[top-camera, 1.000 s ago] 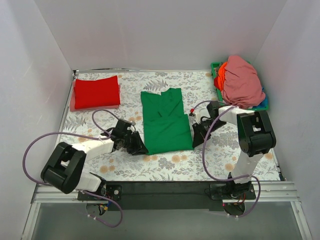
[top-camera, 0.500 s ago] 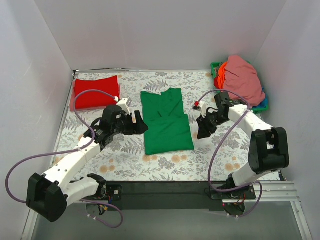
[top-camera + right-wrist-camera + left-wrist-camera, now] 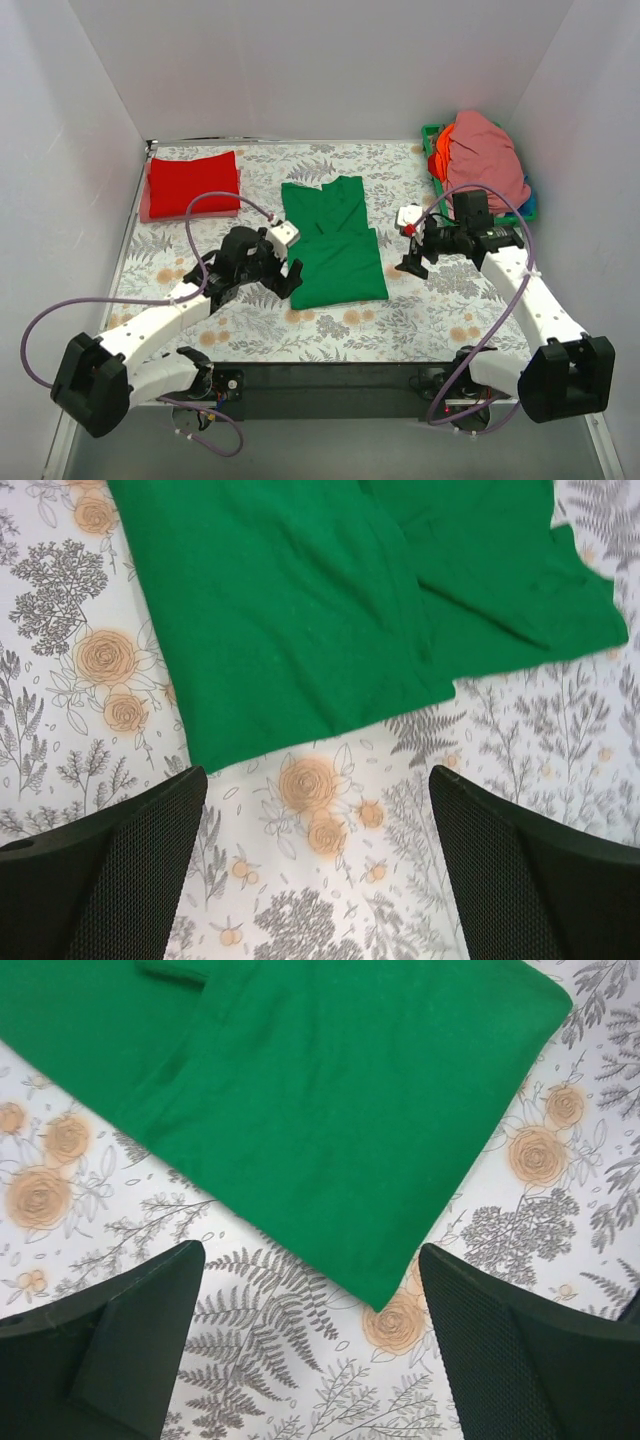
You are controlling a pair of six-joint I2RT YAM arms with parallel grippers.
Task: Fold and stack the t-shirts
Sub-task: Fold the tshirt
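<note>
beside the green t-shirt (image 3: 335, 262), left jaws and right jaws apart, empty

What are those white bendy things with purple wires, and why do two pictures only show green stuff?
They are two robot arms, each ending in a gripper, like a two-fingered hand. The big picture is from a camera above. The other two are from little cameras on the wrists, close above the green t-shirt, which lies partly folded on the flowery table. The left gripper and right gripper are open, holding nothing. A folded red t-shirt sits far left, and more shirts are heaped in a basket far right.
</note>
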